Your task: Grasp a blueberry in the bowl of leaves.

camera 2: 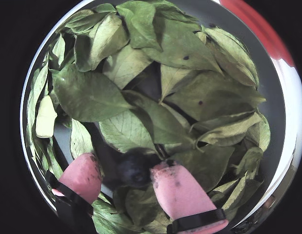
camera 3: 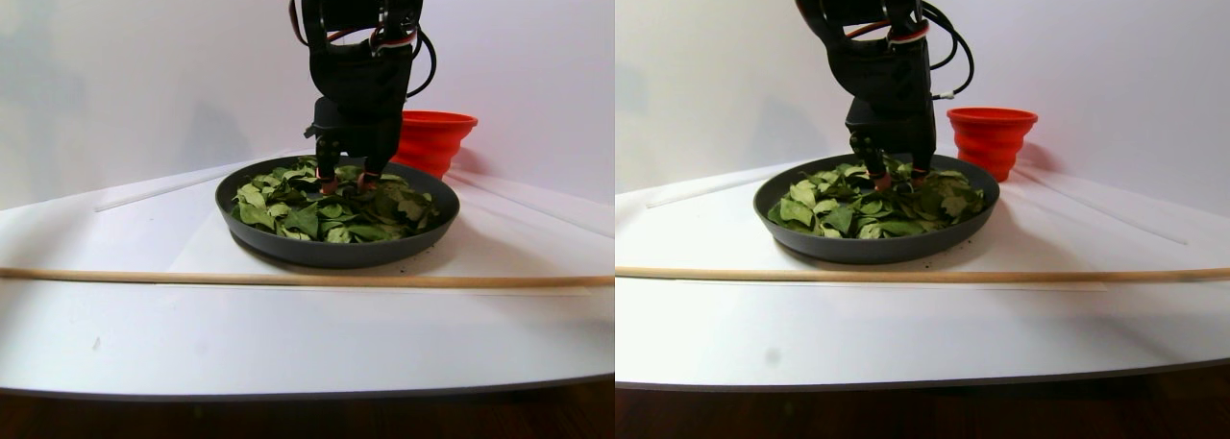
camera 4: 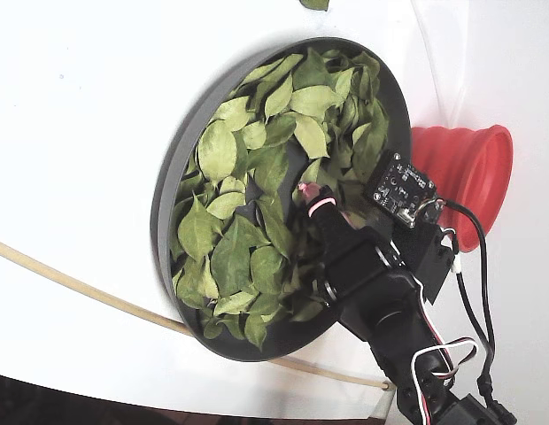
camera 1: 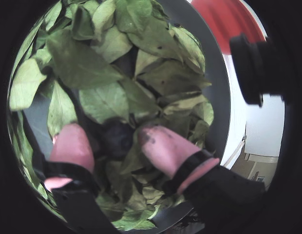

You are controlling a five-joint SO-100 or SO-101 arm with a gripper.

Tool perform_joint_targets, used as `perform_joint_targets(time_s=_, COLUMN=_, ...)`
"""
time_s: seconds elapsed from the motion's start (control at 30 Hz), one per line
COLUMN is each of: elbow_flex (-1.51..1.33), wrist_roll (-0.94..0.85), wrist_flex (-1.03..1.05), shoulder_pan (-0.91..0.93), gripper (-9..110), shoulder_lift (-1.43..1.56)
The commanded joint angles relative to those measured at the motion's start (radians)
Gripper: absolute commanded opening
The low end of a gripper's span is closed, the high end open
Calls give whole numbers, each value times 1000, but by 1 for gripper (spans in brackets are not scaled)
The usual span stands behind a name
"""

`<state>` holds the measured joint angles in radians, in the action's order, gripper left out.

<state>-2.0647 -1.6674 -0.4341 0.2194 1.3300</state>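
Pink fingertips (camera 2: 175,187) flank blueberry (camera 2: 134,169) (apart).

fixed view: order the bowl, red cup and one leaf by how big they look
1. bowl, by far the largest
2. red cup, partly hidden behind the arm
3. one leaf, the smallest

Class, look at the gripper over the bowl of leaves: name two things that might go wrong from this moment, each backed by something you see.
1. The blueberry sits between the pink fingertips of the gripper; in a wrist view one touches it and the other stands apart. Closing unevenly may roll it away.
2. Leaves crowd the berry in the bowl, so a leaf may be pinched along with it, or the soft berry squashed.
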Motion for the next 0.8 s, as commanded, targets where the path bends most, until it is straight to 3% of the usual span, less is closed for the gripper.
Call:
perform_joint_targets(time_s=0.0, elbow_flex=5, wrist_roll=2, wrist_flex=-20, shoulder_pan=3, gripper=21, shoulder_lift=41)
perform_joint_targets(time_s=0.77, elbow_flex=48, wrist_roll=-2, wrist_flex=-54, shoulder_pan=32, gripper=20, shoulder_lift=-43)
